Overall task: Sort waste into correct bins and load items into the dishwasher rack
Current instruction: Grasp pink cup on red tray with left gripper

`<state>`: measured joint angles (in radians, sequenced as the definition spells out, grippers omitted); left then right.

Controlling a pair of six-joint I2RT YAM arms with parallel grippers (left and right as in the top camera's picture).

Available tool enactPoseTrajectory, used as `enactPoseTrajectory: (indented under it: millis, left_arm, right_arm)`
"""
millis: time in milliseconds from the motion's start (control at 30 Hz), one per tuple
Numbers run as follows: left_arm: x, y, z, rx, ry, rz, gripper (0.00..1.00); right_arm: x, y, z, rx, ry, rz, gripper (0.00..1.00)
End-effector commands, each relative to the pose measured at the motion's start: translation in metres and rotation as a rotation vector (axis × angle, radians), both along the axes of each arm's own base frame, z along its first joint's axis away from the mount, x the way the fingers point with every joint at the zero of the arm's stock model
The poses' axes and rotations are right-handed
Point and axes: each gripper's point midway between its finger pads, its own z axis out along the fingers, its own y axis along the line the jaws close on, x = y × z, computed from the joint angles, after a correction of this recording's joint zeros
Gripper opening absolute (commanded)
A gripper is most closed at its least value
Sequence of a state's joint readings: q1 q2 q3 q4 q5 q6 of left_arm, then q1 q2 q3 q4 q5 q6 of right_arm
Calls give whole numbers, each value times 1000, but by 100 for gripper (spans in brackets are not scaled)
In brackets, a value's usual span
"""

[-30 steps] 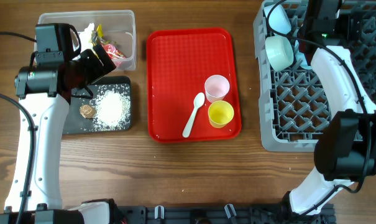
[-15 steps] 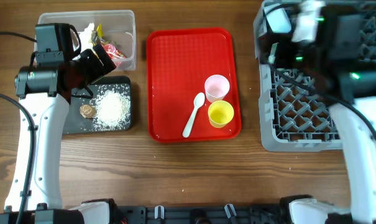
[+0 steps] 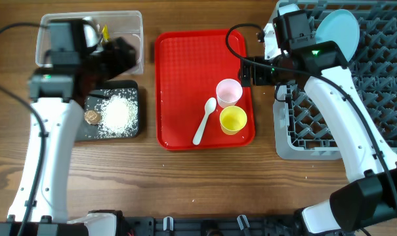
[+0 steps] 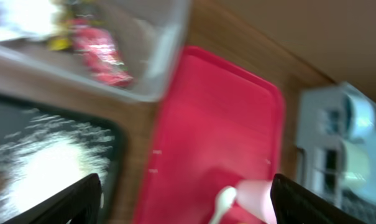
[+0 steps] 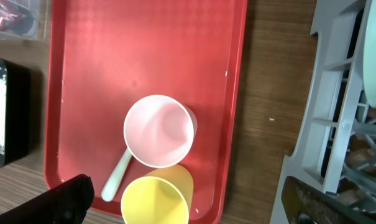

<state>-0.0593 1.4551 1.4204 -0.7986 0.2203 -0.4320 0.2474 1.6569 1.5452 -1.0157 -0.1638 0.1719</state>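
The pink cup [image 3: 229,92], yellow cup [image 3: 233,120] and white spoon [image 3: 205,121] lie on the red tray [image 3: 185,65]. My right gripper [image 3: 247,72] is open and empty well above the red tray's right edge. My left gripper [image 3: 123,52] is open and empty at the right end of the clear tub [image 3: 123,19], which holds a red wrapper [image 4: 100,53] and a yellow wrapper [image 4: 60,42]. Rice [image 3: 119,113] and the brown piece [image 3: 92,117] lie in the black tray [image 3: 132,88]. The pale blue plate [image 3: 337,29] stands in the grey rack [image 3: 316,124].
Two blurred pale bowls [image 4: 355,143] show in the rack's far-left corner in the left wrist view; my right arm hides them from overhead. Bare wood lies between the red tray and the rack [image 5: 337,124], and along the table's front edge.
My right gripper has moved left out of the rack to the red tray's right side. The plate now shows standing in the rack. My left gripper has shifted right along the tub.
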Motion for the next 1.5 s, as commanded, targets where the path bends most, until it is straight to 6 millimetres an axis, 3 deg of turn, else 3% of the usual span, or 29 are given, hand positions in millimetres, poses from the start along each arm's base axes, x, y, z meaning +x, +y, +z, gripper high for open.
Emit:
enactPoseTrajectory:
  millis: [0, 67, 167, 233, 300, 367, 400, 500, 633, 733, 833, 900, 967, 1067, 1167, 1233, 1267, 1367, 1467]
  left_arm:
    - [0, -91, -9, 110, -55, -181, 91]
    - [-6, -148, -37, 179, -46, -290, 91]
    - [-22, -204, -91, 219, 39, -422, 82]
    - [-34, -236, -129, 249, 87, -497, 73]
    - [-39, -248, -156, 278, 122, -504, 69]
    - [-34, -241, -169, 306, 143, -432, 69]
    - [-26, -234, -175, 322, 141, -363, 64]
    - [-16, -240, -185, 312, 122, -352, 38]
    - [-17, -247, -180, 273, 115, -374, 30]
    - [-25, -257, -149, 195, 89, -413, 32]
    - [-25, -252, -99, 148, 1, -398, 38]
    - [-19, -246, -90, 144, -24, -376, 38]
    - [-7, -232, -108, 197, -5, -286, 37]
    - [6, -216, -151, 219, 84, -203, 35]
    - [14, -205, -176, 210, 142, -154, 36]
    - [19, -204, -182, 204, 144, -148, 36]
    - [21, -205, -182, 198, 136, -148, 31]
    - [28, -212, -176, 174, 96, -147, 4]
    - [29, -212, -176, 157, 100, -127, 4]
  right_arm:
    - [5, -29, 43, 28, -127, -84, 100]
    - [1, -71, 92, 41, -260, -186, 100]
    - [-18, -125, 135, 17, -387, -311, 100]
    - [-30, -150, 147, 9, -418, -386, 100]
    - [-31, -152, 143, 7, -402, -395, 100]
    - [-31, -148, 138, 26, -380, -379, 100]
    - [-30, -146, 133, 35, -360, -374, 100]
    - [-28, -144, 122, 45, -318, -366, 100]
    - [-25, -145, 117, 44, -301, -367, 100]
    - [-25, -145, 117, 44, -303, -367, 100]
    - [-24, -145, 117, 43, -303, -367, 100]
    - [-24, -145, 117, 44, -303, -367, 100]
    - [-24, -145, 117, 44, -303, -367, 100]
    - [-24, -145, 117, 44, -302, -367, 100]
    - [-24, -145, 117, 44, -302, -367, 100]
    - [-25, -145, 117, 44, -302, -367, 100]
    - [-24, -145, 117, 44, -302, -367, 100]
    - [-25, -145, 116, 44, -299, -367, 100]
    - [-26, -145, 115, 44, -294, -367, 100]
